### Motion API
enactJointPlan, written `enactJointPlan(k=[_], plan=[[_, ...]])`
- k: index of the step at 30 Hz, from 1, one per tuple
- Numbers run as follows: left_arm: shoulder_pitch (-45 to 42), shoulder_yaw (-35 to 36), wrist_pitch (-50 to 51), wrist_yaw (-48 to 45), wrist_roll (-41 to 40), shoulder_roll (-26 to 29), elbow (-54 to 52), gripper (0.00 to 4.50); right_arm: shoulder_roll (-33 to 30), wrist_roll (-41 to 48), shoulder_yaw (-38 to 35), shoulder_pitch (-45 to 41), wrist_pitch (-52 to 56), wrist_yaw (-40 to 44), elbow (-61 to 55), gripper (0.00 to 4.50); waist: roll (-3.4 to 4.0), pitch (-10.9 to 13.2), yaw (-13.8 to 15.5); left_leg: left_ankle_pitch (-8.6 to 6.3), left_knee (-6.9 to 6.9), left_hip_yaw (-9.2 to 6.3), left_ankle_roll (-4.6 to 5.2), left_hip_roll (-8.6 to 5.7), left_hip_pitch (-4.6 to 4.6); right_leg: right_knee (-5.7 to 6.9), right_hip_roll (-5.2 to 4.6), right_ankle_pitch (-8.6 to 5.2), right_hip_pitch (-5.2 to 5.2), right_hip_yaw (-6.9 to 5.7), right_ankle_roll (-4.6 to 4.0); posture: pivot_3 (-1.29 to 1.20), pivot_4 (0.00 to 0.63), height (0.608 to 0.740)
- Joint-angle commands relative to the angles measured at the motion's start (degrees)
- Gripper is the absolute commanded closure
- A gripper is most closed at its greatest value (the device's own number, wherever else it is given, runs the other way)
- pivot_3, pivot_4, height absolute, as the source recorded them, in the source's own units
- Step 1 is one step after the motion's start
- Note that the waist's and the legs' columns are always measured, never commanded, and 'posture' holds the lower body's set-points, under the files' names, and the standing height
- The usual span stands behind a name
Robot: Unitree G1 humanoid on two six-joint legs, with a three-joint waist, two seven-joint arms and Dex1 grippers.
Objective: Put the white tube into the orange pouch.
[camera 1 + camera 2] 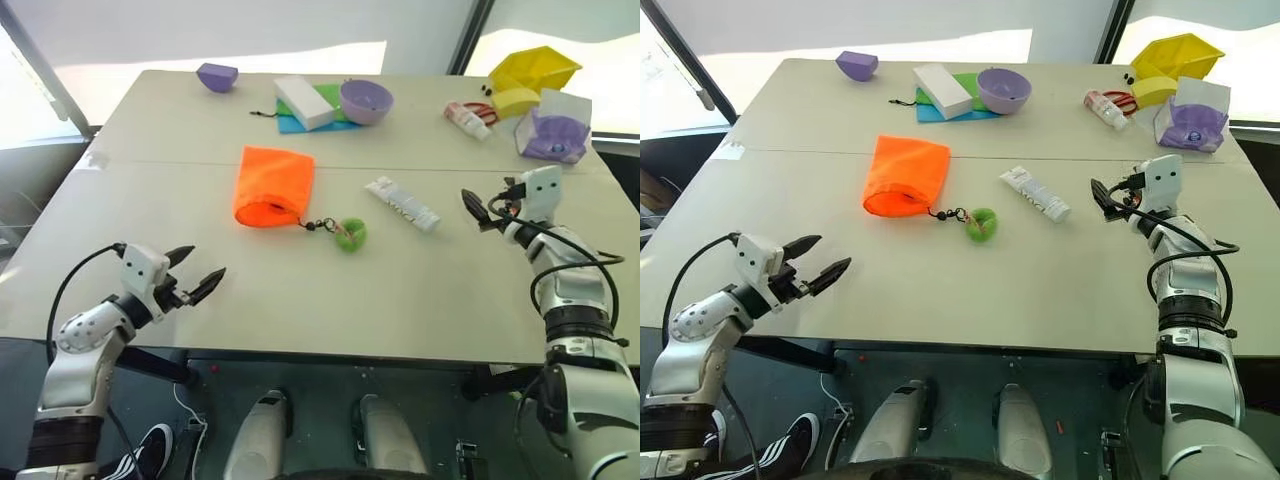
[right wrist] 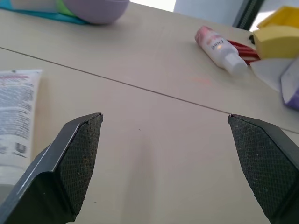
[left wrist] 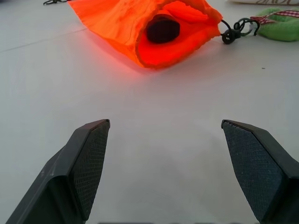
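Ahead of the left gripper's (image 1: pixel 195 271) spread, empty fingers, the orange pouch (image 1: pixel 273 186) is lying open-mouthed; the white tube (image 1: pixel 401 203) is lying beside the right gripper's (image 2: pixel 166 154) wide-apart fingers.

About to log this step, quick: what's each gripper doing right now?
Left gripper: open, holding nothing.
Right gripper: open, holding nothing.

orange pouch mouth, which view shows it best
The left wrist view: the orange pouch faces the camera, its mouth open on a dark gap beyond the open left gripper. Both eye views show the whole pouch from above on the table, the mouth only as a rim.
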Motion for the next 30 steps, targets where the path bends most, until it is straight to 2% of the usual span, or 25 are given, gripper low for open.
enactJointPlan(k=[1, 5, 16, 25, 27, 30], plan=[[0.63, 1.28, -0.78, 0.76, -1.21, -0.87, -2.92, 0.40, 0.00, -0.24, 0.14, 0.07, -2.56, 1.04, -0.42, 0.02, 0.01, 0.00, -0.07, 0.00, -0.02, 0.03, 0.00, 0.00, 0.00, 0.01, 0.00, 0.01, -0.02, 0.01, 0.02, 0.00, 0.150, 0.740], [0.69, 0.33, -1.57, 2.75, 2.16, -0.62, -2.21, 0.40, 0.23, -0.21, 0.26, 0.28, -3.22, 1.39, -0.07, 0.02, 0.01, 0.01, -0.35, 0.00, -0.07, 0.12, 0.01, -0.01, 0.03, 0.07, 0.06, 0.10, -0.05, 0.02, 0.19, 0.00, 0.150, 0.740], [-1.78, 1.23, -4.03, 2.65, 1.68, -0.88, 0.45, 0.40, -0.07, 0.30, -0.07, 1.22, -3.95, 2.21, -0.59, 0.02, 0.01, 0.01, -0.22, 0.04, -0.02, 0.20, 0.05, 0.00, 0.11, 0.10, 0.08, 0.03, 0.00, 0.13, 0.07, 0.00, 0.150, 0.740], [-3.90, 0.83, -8.86, 6.05, 4.33, -2.04, 2.51, 0.40, 0.86, 3.08, -0.35, 5.19, -2.86, 6.79, -8.12, 0.02, 0.01, 0.01, -0.27, 0.04, -0.02, 0.42, 0.05, 0.00, 0.17, 0.13, 0.09, 0.11, -0.02, 0.31, 0.20, 0.00, 0.150, 0.740], [-6.11, 0.98, -10.29, 8.67, 6.79, -1.80, 4.63, 0.40, 0.37, 4.42, -0.40, 6.54, -3.27, 9.84, -11.03, 0.02, 0.01, 0.01, -0.16, 0.04, -0.02, 0.54, 0.06, 0.00, 0.27, 0.14, 0.10, 0.11, 0.01, 0.43, 0.20, 0.00, 0.150, 0.740], [-11.52, 0.38, -13.72, 13.32, 10.58, -2.57, 9.74, 0.40, -0.02, 13.30, 1.50, 12.86, 2.58, 22.52, -26.91, 0.02, 0.01, 0.01, 0.13, 0.07, -0.02, 0.59, 0.10, 0.02, 0.30, 0.15, 0.13, 0.11, 0.04, 0.47, 0.22, 0.00, 0.150, 0.740]])
